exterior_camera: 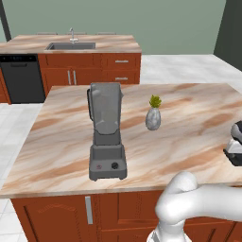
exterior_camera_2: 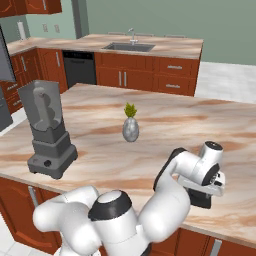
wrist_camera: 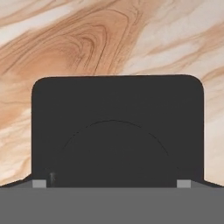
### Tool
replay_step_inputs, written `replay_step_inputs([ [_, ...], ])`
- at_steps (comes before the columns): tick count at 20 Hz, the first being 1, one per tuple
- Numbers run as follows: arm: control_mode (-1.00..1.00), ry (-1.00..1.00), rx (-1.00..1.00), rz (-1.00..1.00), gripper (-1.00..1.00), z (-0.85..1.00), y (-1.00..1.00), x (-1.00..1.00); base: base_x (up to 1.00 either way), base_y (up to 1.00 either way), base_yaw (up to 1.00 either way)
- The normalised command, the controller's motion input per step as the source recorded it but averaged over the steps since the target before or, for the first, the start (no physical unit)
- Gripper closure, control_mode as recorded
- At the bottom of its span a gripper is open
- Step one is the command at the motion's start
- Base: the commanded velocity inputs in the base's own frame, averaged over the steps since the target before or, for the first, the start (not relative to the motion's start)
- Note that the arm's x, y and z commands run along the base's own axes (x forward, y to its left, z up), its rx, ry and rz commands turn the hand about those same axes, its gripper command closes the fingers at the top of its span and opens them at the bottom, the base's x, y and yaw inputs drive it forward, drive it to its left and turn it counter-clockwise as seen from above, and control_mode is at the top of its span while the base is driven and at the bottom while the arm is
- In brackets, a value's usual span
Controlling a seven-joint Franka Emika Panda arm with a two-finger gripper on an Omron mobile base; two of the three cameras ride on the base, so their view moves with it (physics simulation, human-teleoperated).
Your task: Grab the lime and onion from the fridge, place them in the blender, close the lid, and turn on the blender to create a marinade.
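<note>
Hovering straight above the black lid (wrist_camera: 117,131) on the island counter (exterior_camera: 189,118), the gripper (exterior_camera_2: 202,192) spreads wide, fingertips flanking its two opposite edges.

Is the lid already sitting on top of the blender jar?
No: in the hand view the lid lies flat on the marble counter, right below the open pincer.

no readable text, labels, brands or numbers anywhere
</note>
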Motion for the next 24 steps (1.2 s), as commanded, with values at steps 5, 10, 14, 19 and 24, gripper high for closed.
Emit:
replay_step_inputs([
  [5,-1.0,0.0,0.0,0.0,-1.0,-0.38,0.0,0.01,0.0,0.0,0.0],
  [10,-1.0,0.0,0.0,0.0,1.0,-0.28,0.01,0.11,0.0,0.0,0.0],
  [14,-1.0,-0.02,0.0,0.0,1.0,-0.11,0.08,0.15,0.0,0.0,0.0],
  [19,-1.0,-0.02,0.0,0.0,1.0,-0.02,0.0,0.02,0.0,0.0,0.0],
  [24,-1.0,0.0,0.0,0.01,1.0,0.07,0.01,0.0,0.0,0.0,0.0],
])
